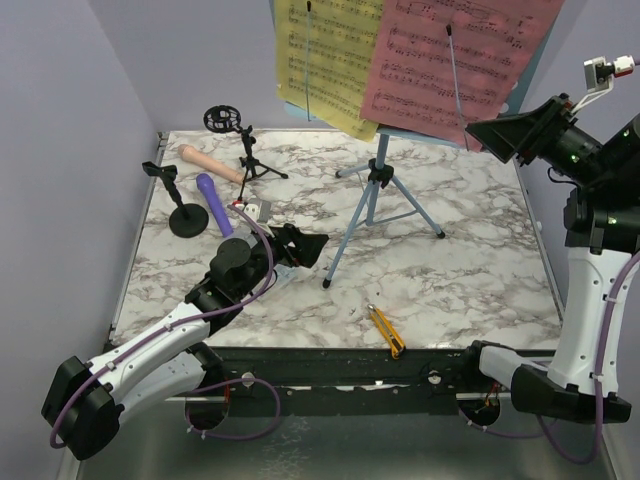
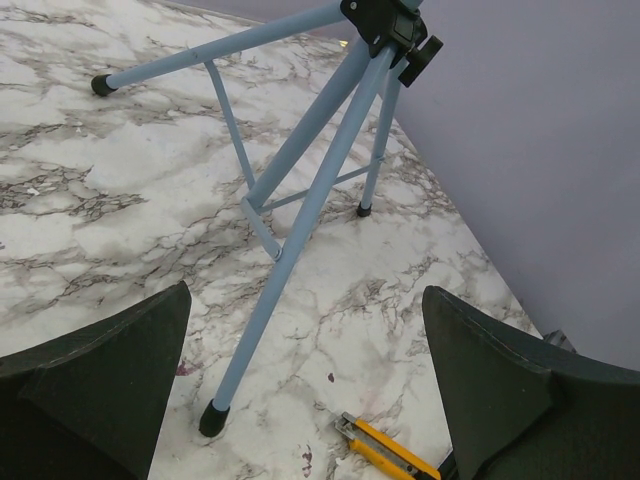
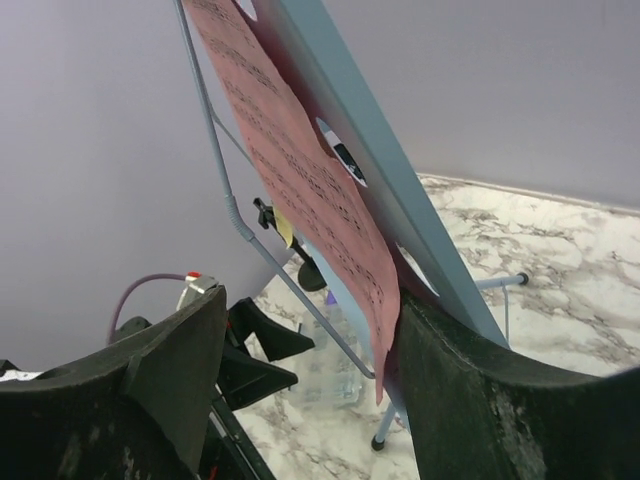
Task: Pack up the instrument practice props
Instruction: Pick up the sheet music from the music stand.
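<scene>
**Fig.** The marble table [image 1: 480,280] as I saw it from above, read together with both wrist views.

**Rack and pages.** The light-blue music rack [image 1: 405,136] stood on its tripod legs [image 1: 378,205] right of centre, towards the far side. It carried the yellow page [image 1: 320,55] on the left and the pink page [image 1: 460,60] on the right.

**Right arm.** The right gripper [image 1: 485,140] hung high at the rack's right edge. In its wrist view the fingers stood apart, one on either side of the pink page's lower corner and the rack's edge. The right finger [image 3: 480,400] sat close against them and the left finger stood clear (not clamped, as far as I could see).

**Left arm.** The left gripper [image 1: 305,245] lay low over the table, just left of the near tripod leg. Its fingers were spread wide with nothing between them.

**Other props.** At the far left lay the beige microphone [image 1: 208,162] and, nearer, the purple microphone [image 1: 214,204].
- One black mic mount [image 1: 185,215], on a round base, stood just left of the purple one.
- The other mount [image 1: 240,150], on small tripod feet, stood just right of the beige one.

**Not a prop.** The utility knife [image 1: 386,331] lay by the near edge.
</scene>
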